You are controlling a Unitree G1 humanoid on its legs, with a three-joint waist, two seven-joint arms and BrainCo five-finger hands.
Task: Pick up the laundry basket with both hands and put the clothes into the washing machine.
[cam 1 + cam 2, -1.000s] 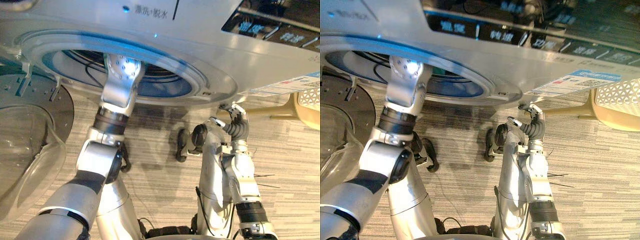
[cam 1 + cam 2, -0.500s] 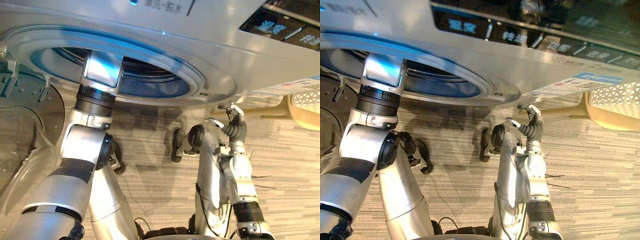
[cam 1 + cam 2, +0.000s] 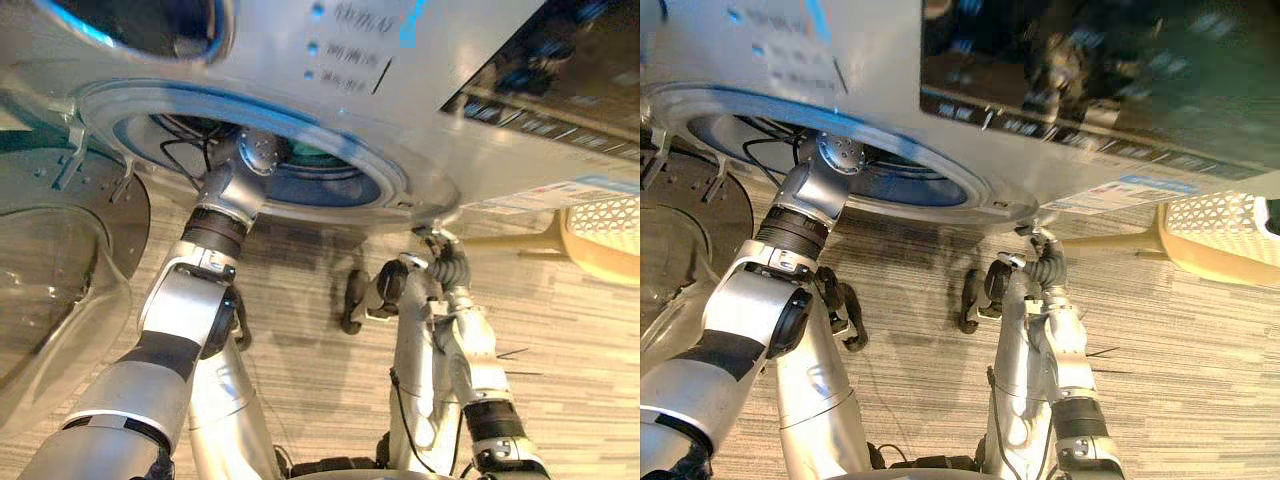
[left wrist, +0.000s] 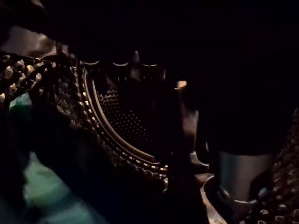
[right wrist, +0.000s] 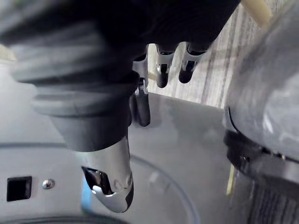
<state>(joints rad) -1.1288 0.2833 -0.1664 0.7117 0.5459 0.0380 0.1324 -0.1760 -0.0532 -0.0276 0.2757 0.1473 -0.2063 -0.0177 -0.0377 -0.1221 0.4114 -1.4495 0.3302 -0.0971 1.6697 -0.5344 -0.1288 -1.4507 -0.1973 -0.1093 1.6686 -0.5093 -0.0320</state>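
The left hand (image 3: 257, 156) is sitting inside the washing machine (image 3: 300, 60), loading green clothes (image 4: 42, 186) lying beside its fingers; I cannot tell their state. The right hand (image 3: 448, 262) fingers are hanging relaxed. Next, I think, a clean withdrawal.

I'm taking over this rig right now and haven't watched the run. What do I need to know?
Left hand: inside the drum opening of the washing machine; its door hangs open.
Right hand: open, empty, below the machine's front, right of the opening.
Green cloth lies in the drum.
Laundry basket: on a yellow chair or stool to the right, in neither hand; something dark shows in it.
Left to do, probably: withdraw the left arm and check the basket for more clothes.
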